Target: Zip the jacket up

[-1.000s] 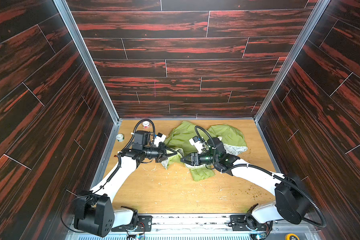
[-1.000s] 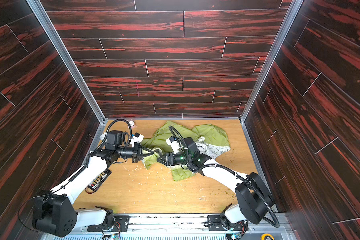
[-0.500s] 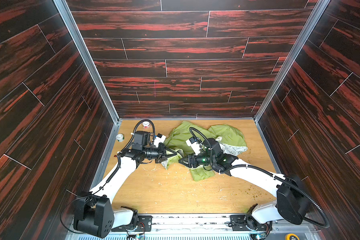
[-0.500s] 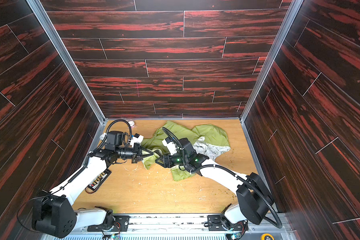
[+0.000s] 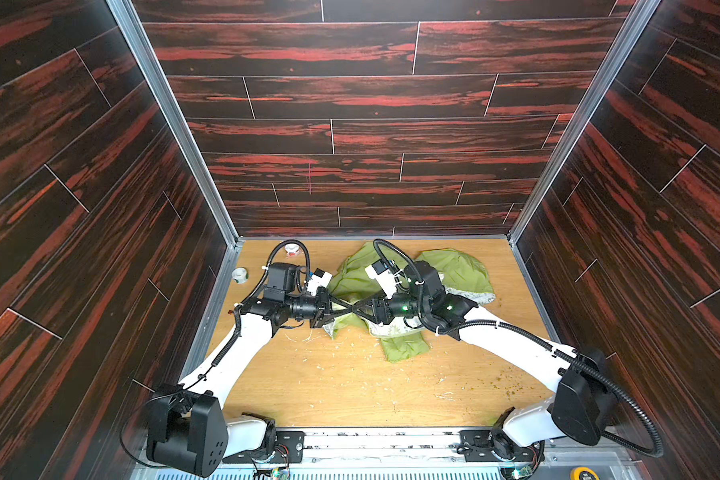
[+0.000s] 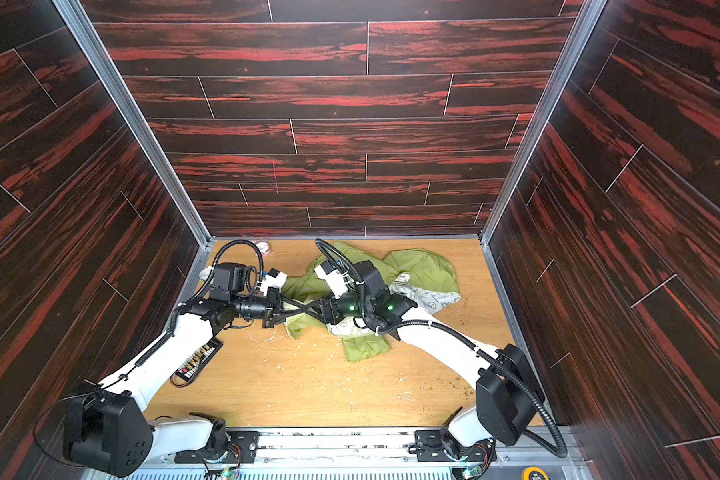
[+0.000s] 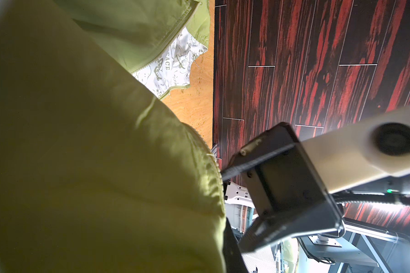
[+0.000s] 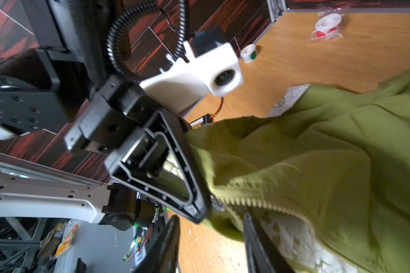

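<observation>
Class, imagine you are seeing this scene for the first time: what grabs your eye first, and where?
A crumpled lime-green jacket lies at the table's far middle. At its left side the left hand, shut on the zipper edge, meets the right hand tip to tip.

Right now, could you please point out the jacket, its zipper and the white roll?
jacket (image 5: 458, 270): in a top view, green outer fabric
zipper (image 8: 258, 203): right wrist view, pale teeth
white roll (image 8: 247, 53): right wrist view, side

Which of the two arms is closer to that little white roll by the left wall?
Left. The left arm has its wrist just beside the white roll, on that side of the table. The right arm reaches over the jacket, farther across.
</observation>
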You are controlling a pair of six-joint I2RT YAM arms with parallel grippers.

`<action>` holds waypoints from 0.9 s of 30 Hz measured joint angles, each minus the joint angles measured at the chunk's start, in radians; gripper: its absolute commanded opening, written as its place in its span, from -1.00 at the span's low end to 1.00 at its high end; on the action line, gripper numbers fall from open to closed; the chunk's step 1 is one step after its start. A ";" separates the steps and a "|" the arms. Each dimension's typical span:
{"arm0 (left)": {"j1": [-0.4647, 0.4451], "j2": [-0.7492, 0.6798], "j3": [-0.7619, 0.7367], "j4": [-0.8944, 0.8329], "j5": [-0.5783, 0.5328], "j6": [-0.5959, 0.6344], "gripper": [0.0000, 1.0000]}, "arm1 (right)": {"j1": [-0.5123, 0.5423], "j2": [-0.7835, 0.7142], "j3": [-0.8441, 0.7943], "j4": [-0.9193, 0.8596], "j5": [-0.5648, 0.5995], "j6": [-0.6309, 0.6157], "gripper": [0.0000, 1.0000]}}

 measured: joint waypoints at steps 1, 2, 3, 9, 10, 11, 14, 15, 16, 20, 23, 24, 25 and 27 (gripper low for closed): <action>0.000 0.000 0.000 0.000 0.000 0.000 -1.00 | 0.002 0.009 0.006 -0.003 -0.011 -0.007 -0.15; 0.000 0.000 0.000 -0.001 0.001 0.000 -1.00 | 0.003 0.014 0.009 -0.007 -0.017 -0.012 -0.16; 0.000 0.000 0.000 -0.002 0.002 0.000 -1.00 | 0.005 0.021 0.009 -0.014 -0.026 -0.017 -0.17; 0.001 0.000 0.000 -0.007 0.002 0.000 -1.00 | 0.008 0.034 0.008 -0.046 -0.058 -0.041 -0.21; 0.001 0.000 0.000 -0.007 0.003 0.000 -1.00 | 0.008 0.034 0.008 -0.048 -0.059 -0.043 -0.22; 0.001 0.000 0.000 -0.007 0.003 0.000 -1.00 | 0.008 0.034 0.006 -0.053 -0.058 -0.048 -0.22; 0.001 0.000 0.000 -0.007 0.006 0.000 -1.00 | 0.008 0.037 -0.002 -0.063 -0.054 -0.057 -0.23; 0.001 0.000 0.000 -0.007 0.006 0.000 -1.00 | 0.008 0.040 -0.005 -0.065 -0.048 -0.058 -0.21; 0.001 0.000 0.000 -0.007 0.006 0.000 -1.00 | 0.008 0.043 -0.007 -0.066 -0.043 -0.059 -0.19; 0.001 0.000 0.000 -0.008 0.006 0.000 -1.00 | 0.008 0.046 -0.024 -0.078 -0.015 -0.067 -0.08; 0.001 0.000 0.000 -0.009 0.006 0.000 -1.00 | 0.008 0.044 -0.030 -0.082 0.010 -0.076 -0.05; 0.001 0.000 0.000 -0.010 0.006 0.000 -1.00 | 0.008 0.043 -0.034 -0.082 0.018 -0.078 -0.05; 0.001 0.000 0.000 -0.011 0.006 0.000 -1.00 | 0.008 0.041 -0.040 -0.082 0.029 -0.080 -0.04; 0.001 0.000 0.000 -0.014 0.006 0.001 -1.00 | 0.009 0.038 -0.051 -0.088 0.048 -0.084 -0.07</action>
